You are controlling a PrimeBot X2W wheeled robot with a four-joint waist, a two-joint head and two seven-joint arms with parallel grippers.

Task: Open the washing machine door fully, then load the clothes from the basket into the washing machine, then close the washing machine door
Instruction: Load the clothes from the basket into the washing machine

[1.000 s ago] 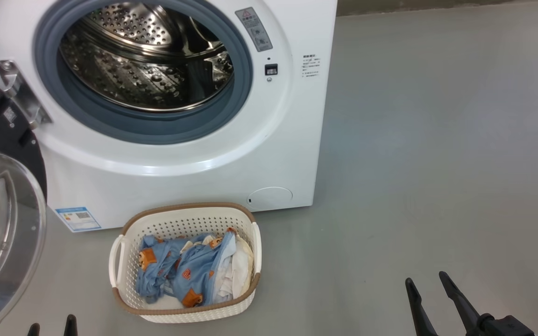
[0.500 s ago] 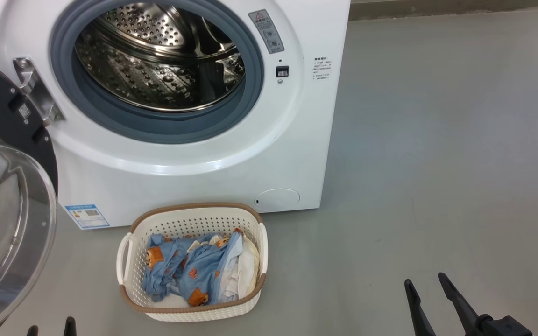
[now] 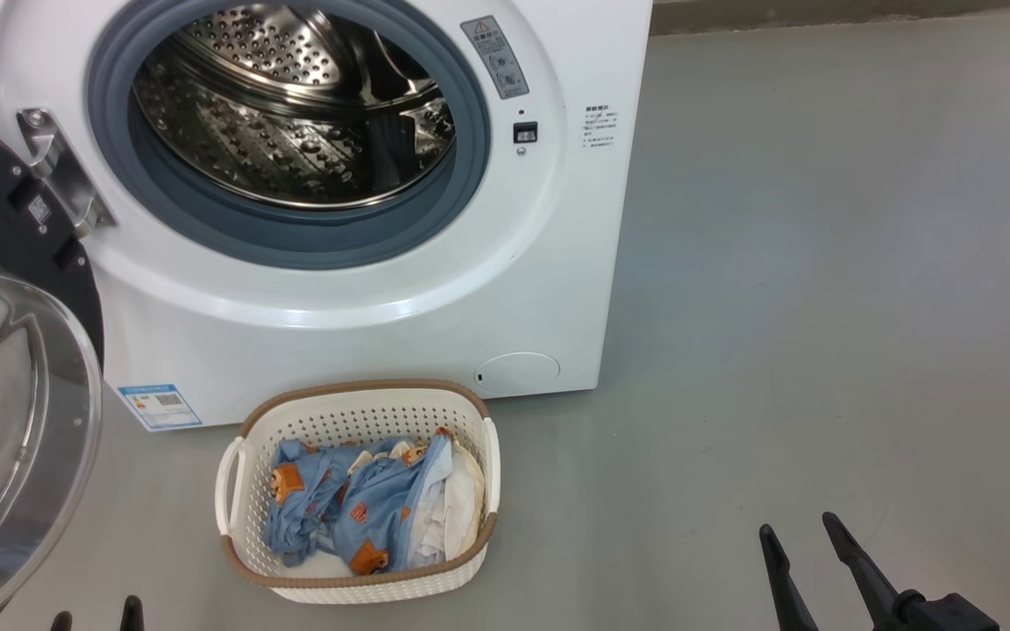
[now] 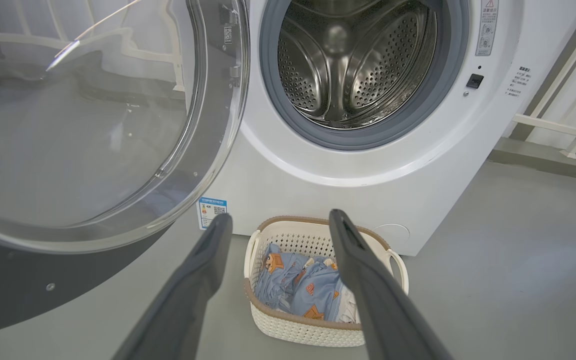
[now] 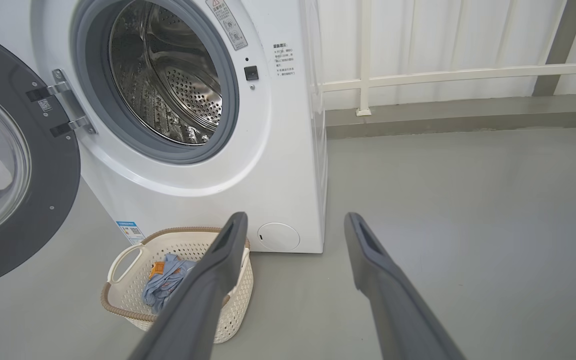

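Washer (image 3: 365, 307) door (image 3: 5, 394) open; clothes (image 3: 356, 517) sit in basket (image 3: 365, 386). L fingers (image 4: 203, 270) & R fingers (image 5: 373, 270) spread, empty.

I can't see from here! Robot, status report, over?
Left gripper, right gripper open, empty. Washing machine door wide open; clothes in basket. Basket on floor before washing machine; drum empty.

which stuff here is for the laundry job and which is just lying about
For the job: big white front-loading washing machine, its round black-ringed glass door, cream perforated plastic basket, blue and orange patterned clothes.
Just there: white railing, grey floor.
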